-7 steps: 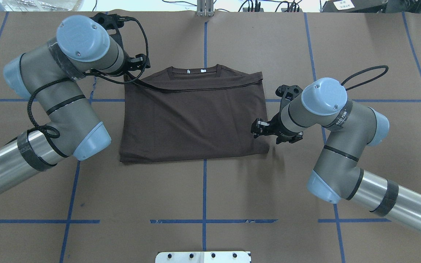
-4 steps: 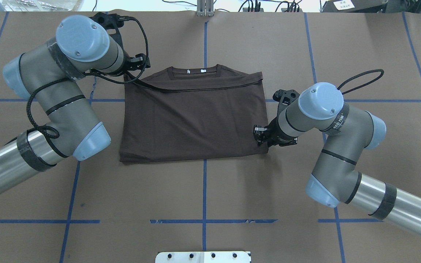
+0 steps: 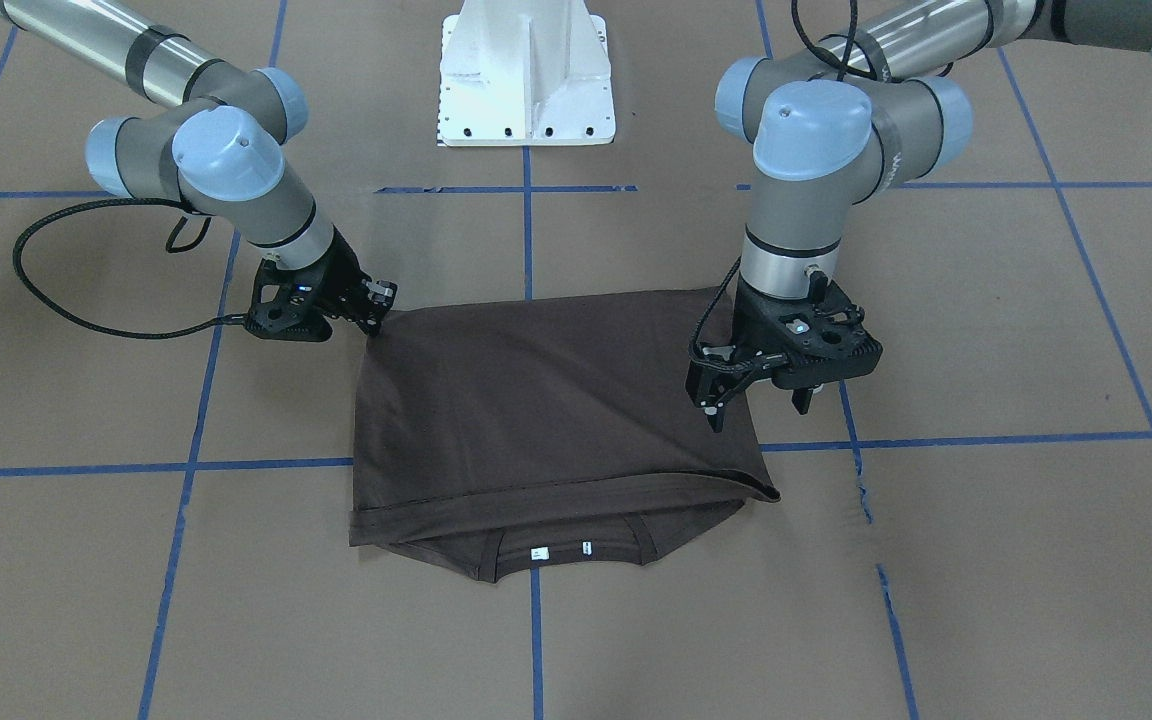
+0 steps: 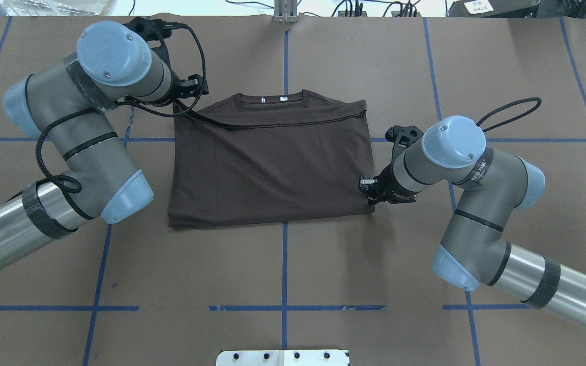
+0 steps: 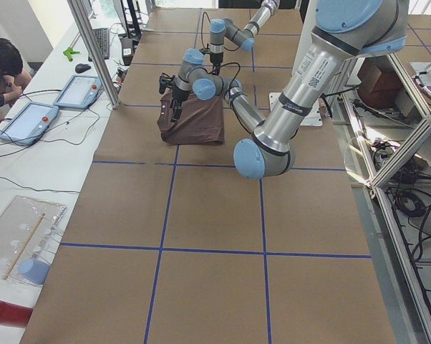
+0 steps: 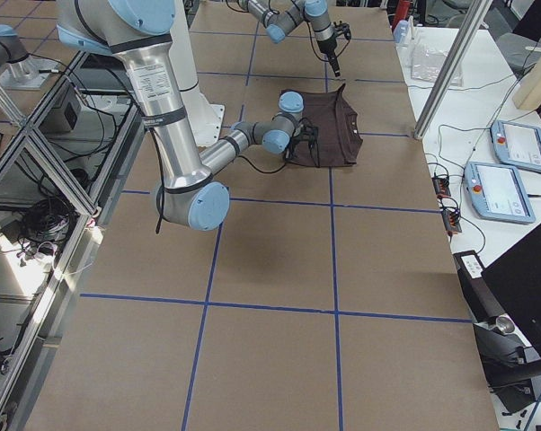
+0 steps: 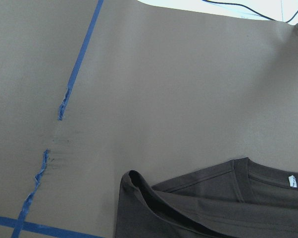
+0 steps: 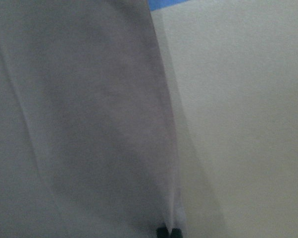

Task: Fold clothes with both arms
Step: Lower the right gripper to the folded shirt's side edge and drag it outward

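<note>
ITEM: T-shirt (image 4: 272,168), folded flat on table (image 4: 374,264) | right gripper (image 4: 369,192): fingers drawn together, hem corner seemingly pinched between them (wrist view blurred) | left gripper (image 3: 758,405): fingers spread wide, shoulder corner lying beneath

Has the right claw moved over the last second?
Yes. In the overhead view the right claw shifted toward the robot, away from the horizontal blue tape line, nearer the corner of the T-shirt.
</note>
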`<act>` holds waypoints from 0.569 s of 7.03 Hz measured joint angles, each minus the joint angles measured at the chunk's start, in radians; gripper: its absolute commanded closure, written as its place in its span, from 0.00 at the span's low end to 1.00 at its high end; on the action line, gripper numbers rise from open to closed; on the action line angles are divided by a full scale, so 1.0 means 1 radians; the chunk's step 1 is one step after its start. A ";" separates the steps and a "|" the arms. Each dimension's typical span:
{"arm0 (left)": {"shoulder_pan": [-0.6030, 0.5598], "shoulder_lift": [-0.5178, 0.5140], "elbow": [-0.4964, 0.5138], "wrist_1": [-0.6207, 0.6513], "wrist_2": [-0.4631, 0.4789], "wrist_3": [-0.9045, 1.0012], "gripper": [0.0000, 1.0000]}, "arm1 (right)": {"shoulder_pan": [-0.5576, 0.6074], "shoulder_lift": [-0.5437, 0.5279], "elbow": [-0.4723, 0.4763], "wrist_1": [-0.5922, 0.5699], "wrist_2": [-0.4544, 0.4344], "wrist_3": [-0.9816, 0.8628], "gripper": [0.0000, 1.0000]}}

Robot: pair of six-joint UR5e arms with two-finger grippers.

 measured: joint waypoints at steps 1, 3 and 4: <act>0.000 -0.003 -0.002 0.000 0.000 -0.002 0.00 | -0.010 -0.073 0.063 0.000 0.000 -0.001 1.00; 0.004 -0.004 -0.008 0.000 -0.001 -0.007 0.00 | -0.084 -0.284 0.251 0.000 -0.006 0.001 1.00; 0.006 -0.004 -0.008 -0.001 0.000 -0.009 0.00 | -0.140 -0.387 0.331 0.000 -0.003 0.009 1.00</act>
